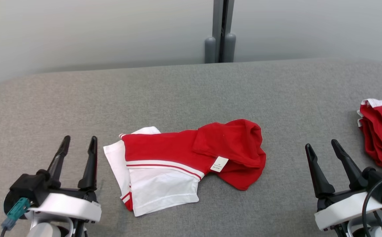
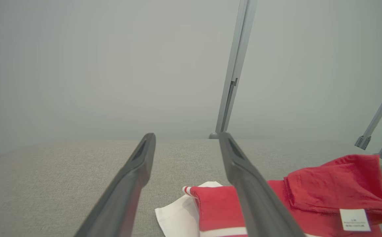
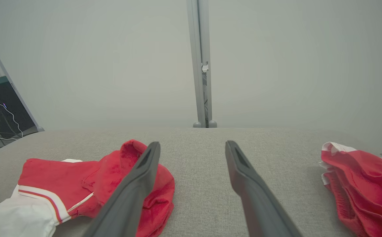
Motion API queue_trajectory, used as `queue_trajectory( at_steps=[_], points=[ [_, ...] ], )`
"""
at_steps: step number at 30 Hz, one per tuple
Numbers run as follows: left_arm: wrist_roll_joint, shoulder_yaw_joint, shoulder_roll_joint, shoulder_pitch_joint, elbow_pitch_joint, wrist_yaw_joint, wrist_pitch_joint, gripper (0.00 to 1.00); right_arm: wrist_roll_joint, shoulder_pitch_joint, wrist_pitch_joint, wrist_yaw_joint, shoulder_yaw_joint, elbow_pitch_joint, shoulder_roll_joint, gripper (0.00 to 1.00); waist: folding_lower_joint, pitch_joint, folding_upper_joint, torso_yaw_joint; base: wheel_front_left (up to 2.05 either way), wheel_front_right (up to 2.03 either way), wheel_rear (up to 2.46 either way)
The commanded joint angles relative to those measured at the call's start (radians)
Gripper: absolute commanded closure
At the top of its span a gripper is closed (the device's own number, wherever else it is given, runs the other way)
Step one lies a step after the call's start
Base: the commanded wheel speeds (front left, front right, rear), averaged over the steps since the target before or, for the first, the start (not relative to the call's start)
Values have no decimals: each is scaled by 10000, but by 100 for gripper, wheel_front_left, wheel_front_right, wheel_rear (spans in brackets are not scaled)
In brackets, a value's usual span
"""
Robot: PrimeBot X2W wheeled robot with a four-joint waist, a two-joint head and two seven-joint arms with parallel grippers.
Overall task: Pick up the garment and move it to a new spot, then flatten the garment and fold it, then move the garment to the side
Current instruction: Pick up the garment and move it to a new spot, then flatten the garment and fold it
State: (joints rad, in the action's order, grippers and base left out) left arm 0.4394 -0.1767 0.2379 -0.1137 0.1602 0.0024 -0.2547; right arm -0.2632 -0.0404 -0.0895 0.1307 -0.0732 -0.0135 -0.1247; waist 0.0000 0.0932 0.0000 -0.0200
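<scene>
- Both end effectors are released and carry nothing: the left end effector (image 1: pixel 80 140) sits at 8 o'clock of the head view and the right end effector (image 1: pixel 321 144) at 4 o'clock, fingers spread and pointing towards 12
- We read this stance, one arm on each side of the cloth and apart from it, as a ready pose that leaves either arm free to reach in
- The garment (image 1: pixel 177 151) lies at the middle of the grey desk (image 1: pixel 191 92), between the two end effectors and touched by neither
- It is crumpled, not flat: the red body is bunched and doubled over towards 3 o'clock, the hem turned so that the white care label (image 1: pixel 219 164) shows
- A white sleeve (image 1: pixel 164 187) edged with thin red stripes spreads towards 7 o'clock, nearest the left end effector
- A second red and white heap (image 1: pixel 381 131) rests at the desk's 3 o'clock edge, well apart; we judge it is not the piece in hand
- We judge that flattening and folding are not yet done
</scene>
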Motion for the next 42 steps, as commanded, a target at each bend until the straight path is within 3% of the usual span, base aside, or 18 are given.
queue_trajectory(
  at_steps=[1,19,42],
  points=[
    [98,120,155,211,-177,-128,-21,0,-14,178,75,2,20,-5,-68,0,0,-309,0,242,0,0,0],
    [-186,135,826,2058,-1369,312,408,0,18,1151,463,2,186,246,-245,0,0,-1223,0,426,0,0,0],
    [-102,-25,968,2417,-2006,675,1003,0,128,1330,424,2,536,570,-7,0,0,-1225,0,264,0,0,0]
  ],
)
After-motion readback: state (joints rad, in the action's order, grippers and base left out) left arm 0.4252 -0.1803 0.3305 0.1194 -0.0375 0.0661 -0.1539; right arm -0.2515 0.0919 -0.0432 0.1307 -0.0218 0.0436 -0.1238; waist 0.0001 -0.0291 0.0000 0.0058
